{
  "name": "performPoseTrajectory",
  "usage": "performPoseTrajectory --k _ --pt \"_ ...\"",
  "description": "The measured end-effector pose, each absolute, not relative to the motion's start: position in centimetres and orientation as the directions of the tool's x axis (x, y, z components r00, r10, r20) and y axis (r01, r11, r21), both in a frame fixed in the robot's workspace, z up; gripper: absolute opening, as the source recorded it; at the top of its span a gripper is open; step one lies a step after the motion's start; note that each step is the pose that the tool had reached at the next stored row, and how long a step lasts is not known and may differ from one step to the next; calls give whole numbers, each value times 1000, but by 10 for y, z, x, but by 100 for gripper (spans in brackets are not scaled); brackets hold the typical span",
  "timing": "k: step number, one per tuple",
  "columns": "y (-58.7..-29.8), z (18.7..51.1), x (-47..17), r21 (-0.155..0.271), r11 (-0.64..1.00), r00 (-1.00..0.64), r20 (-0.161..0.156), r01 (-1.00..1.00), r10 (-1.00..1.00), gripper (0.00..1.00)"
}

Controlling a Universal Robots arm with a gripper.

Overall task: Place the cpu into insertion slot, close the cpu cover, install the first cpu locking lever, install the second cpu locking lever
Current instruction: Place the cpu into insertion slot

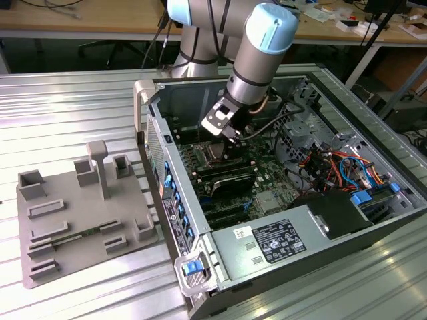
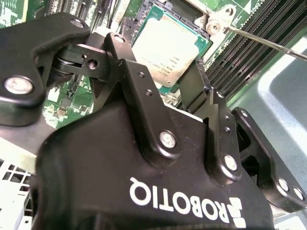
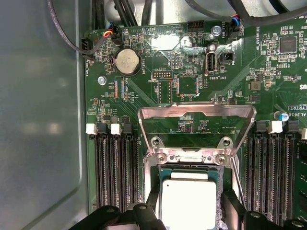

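The cpu (image 3: 189, 203), with its silver-grey top and green edge, lies low in the insertion slot (image 3: 190, 157). It also shows in the second wrist view as the cpu (image 2: 168, 45). My gripper (image 3: 190, 211) straddles it, and a dark finger (image 3: 229, 203) presses against each of two opposite sides. The cpu cover (image 3: 196, 111), a thin silver frame, stands swung up and open behind the slot. A thin metal locking lever (image 2: 264, 44) sticks out beside the slot. In the exterior view my gripper (image 1: 227, 137) hangs inside the computer case just above the slot (image 1: 215, 152).
Long black RAM slots (image 3: 117, 167) run along both sides of the slot. A coin battery (image 3: 128, 62) and black cables (image 3: 72, 38) lie beyond the cover. The grey case wall (image 3: 43, 120) stands close by. A grey fixture tray (image 1: 80, 213) sits outside the case, and a power supply (image 1: 267, 243) inside it.
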State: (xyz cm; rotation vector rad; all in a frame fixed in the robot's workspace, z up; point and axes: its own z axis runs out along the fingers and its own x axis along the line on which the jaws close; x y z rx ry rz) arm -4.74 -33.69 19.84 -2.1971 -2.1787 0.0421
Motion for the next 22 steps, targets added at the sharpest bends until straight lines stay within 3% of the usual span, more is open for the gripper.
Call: performPoseTrajectory --k 22 --pt "-340 204 -47 -53 13 -12 13 999 1000 62"
